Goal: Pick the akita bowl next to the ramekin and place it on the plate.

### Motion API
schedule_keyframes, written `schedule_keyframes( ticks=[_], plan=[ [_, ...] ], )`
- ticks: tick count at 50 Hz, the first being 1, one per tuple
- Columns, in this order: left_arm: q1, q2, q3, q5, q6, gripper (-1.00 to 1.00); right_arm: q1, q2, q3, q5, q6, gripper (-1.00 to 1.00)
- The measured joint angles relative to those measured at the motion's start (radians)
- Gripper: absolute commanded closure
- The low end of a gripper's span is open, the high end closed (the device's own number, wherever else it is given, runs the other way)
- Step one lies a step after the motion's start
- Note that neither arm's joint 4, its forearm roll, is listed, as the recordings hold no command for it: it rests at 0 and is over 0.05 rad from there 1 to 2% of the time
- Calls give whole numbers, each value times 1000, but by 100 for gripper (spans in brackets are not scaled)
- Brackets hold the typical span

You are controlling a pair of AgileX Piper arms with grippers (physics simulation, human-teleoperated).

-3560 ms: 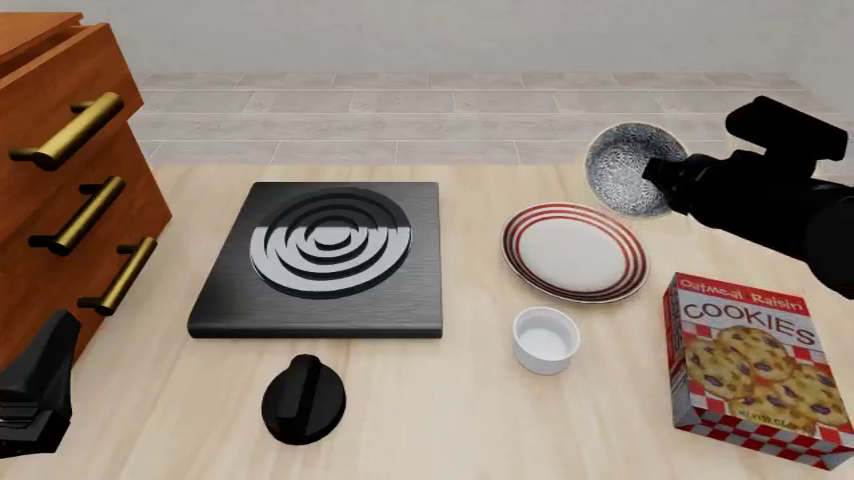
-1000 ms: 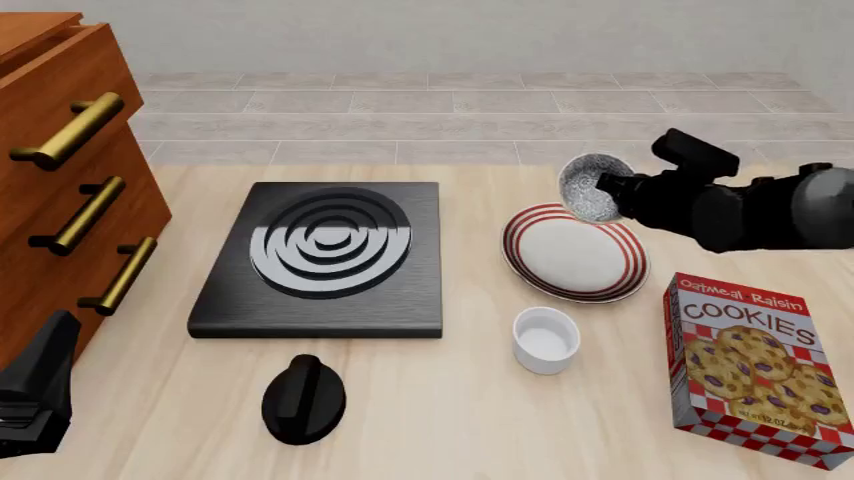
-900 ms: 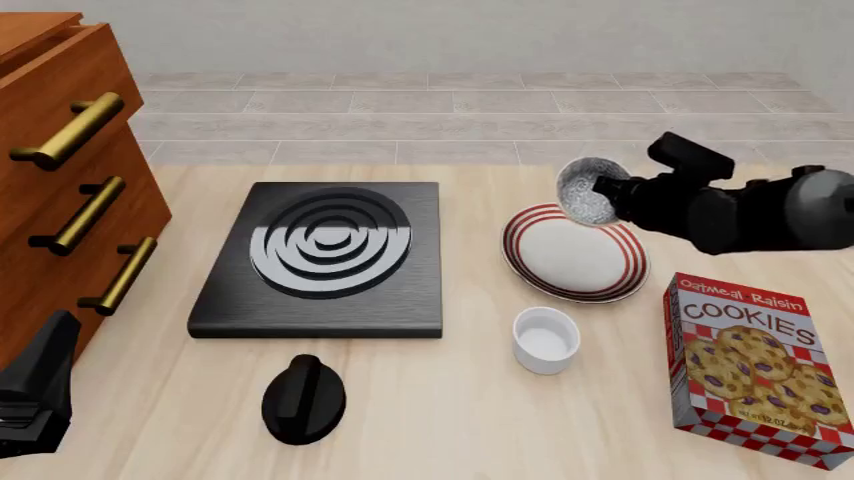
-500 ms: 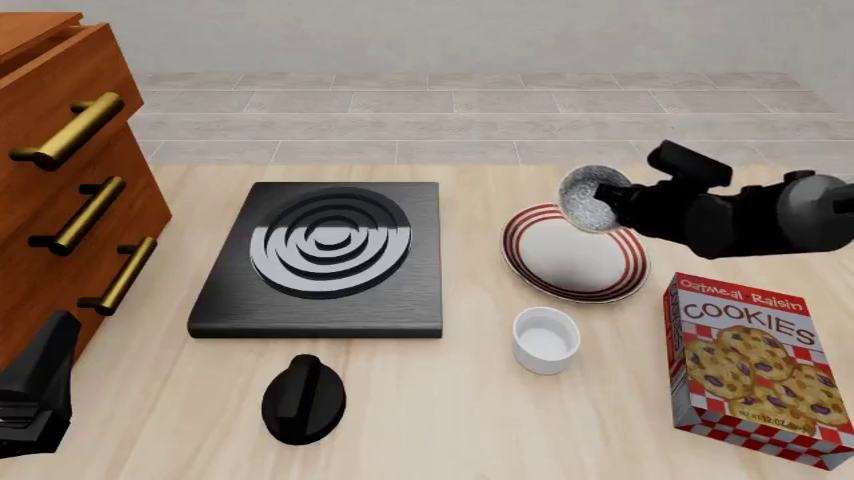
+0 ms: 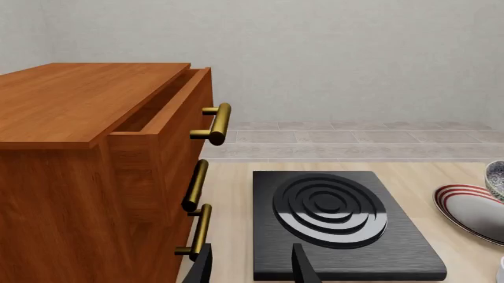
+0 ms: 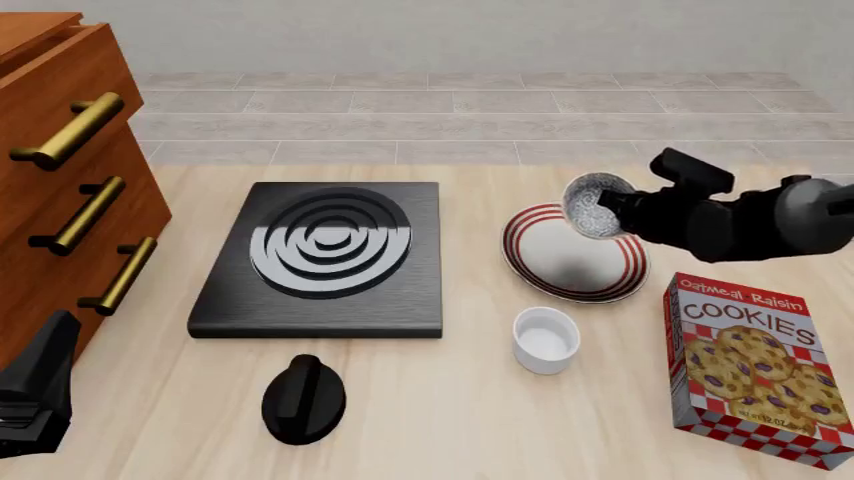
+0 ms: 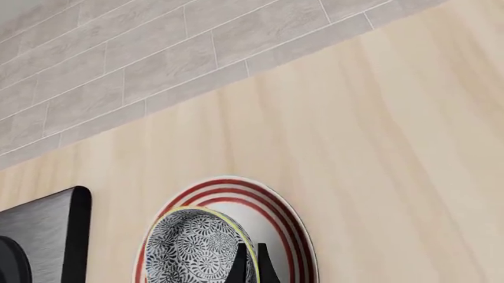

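Note:
The akita bowl [image 6: 589, 206], speckled grey and white, hangs tilted above the far edge of the plate [image 6: 561, 265], which is white with red rings. My right gripper [image 6: 614, 203] is shut on the bowl's rim, reaching in from the right. In the right wrist view the bowl [image 7: 193, 247] sits over the plate [image 7: 236, 186], and the gripper [image 7: 249, 268] pinches its rim. The white ramekin [image 6: 546, 340] stands nearer me than the plate. My left gripper [image 6: 34, 390] rests at the near left, and in its wrist view the left gripper [image 5: 252, 271] is open and holds nothing.
A black stove burner [image 6: 324, 255] lies left of the plate, with a black knob [image 6: 303, 398] in front of it. A wooden drawer cabinet [image 6: 67, 190] fills the left side. A cookie box [image 6: 758, 365] lies at the near right.
My right gripper has carried the bowl left and down from the far right until it hangs just over the plate's far edge. In the last half second it sank slightly. The left arm stayed still.

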Motion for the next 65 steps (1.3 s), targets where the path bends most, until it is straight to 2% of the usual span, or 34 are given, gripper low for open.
schedule_keyframes(
  ticks=[40, 41, 65],
  plan=[
    [0, 0, 0, 0, 0, -100, 12, 68, -30, -7, -8, 100],
    [0, 0, 0, 0, 0, -100, 13, 69, -30, -7, -9, -100],
    [0, 0, 0, 0, 0, -100, 39, 16, 1, 2, -40, -100]
  ],
)
